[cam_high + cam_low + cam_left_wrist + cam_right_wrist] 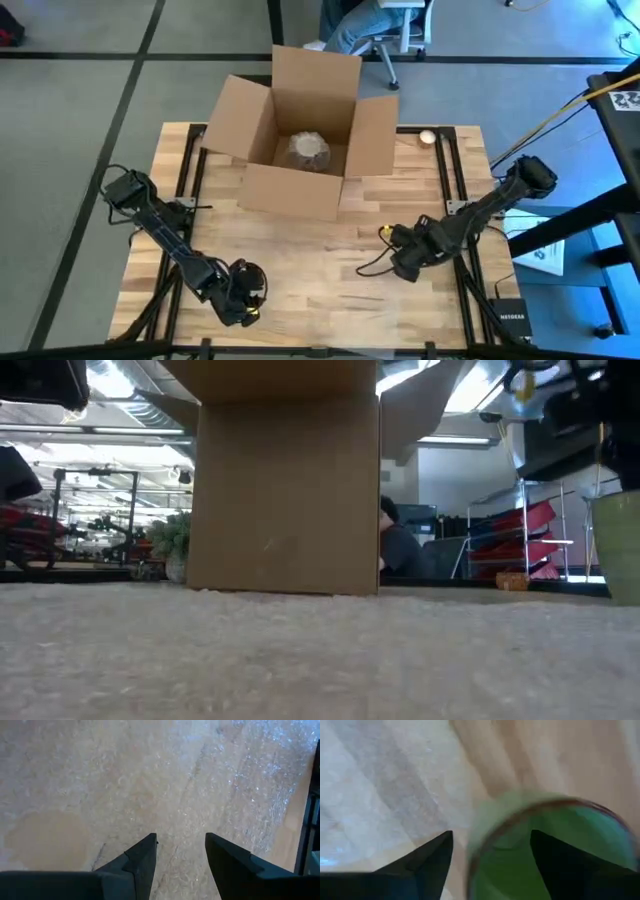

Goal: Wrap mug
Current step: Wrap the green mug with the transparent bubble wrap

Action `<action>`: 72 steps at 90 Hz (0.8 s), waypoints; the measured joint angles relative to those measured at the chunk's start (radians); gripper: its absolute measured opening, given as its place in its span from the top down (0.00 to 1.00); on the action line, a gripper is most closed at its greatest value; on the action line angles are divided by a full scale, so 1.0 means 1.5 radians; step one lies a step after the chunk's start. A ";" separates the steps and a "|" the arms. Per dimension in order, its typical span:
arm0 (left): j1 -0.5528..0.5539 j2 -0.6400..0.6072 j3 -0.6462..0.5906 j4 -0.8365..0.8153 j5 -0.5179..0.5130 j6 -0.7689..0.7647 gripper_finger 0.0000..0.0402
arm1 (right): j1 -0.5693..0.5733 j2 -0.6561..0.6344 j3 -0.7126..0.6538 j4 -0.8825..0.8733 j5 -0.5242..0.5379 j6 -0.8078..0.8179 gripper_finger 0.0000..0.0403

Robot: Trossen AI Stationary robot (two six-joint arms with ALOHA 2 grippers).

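The green mug [560,835] stands upright near the table's right side; it also shows at the right edge of the low view [618,550]. My right gripper [490,865] is open above it, pointing down, with one finger inside the mug and one outside its rim. In the high view this gripper [405,258] hides the mug. A clear bubble-wrap sheet [150,780] lies flat on the wooden table. My left gripper [181,855] hangs open over it near the front left [243,300], with nothing between its fingers. My right gripper straddles the mug's rim [480,845] from above, one finger [570,870] inside the hollow and the other [432,865] outside the wall. Whether either finger touches the wall, I cannot tell. The mug stands with its mouth up.
An open brown cardboard box [300,130] stands at the far middle of the table, with a wrapped bundle [307,150] inside. A small round object [428,137] lies right of the box. A person sits on a chair [365,25] beyond the far edge.
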 joint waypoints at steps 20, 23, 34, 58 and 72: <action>0.001 0.000 0.000 0.000 -0.037 0.000 0.62 | 0.002 0.000 -0.004 0.024 -0.002 -0.050 0.83; 0.002 0.000 0.000 0.000 -0.049 -0.003 0.62 | 0.002 0.000 -0.004 0.021 -0.004 -0.051 0.91; 0.003 0.000 0.000 0.001 -0.066 -0.016 0.62 | 0.001 0.001 0.020 -0.039 0.006 -0.047 0.96; 0.005 0.000 0.000 -0.002 -0.066 -0.016 0.62 | 0.003 0.005 0.200 -0.014 0.063 -0.074 0.98; 0.011 0.000 0.001 -0.001 -0.065 -0.017 0.62 | 0.002 0.065 0.252 0.160 0.093 -0.186 0.99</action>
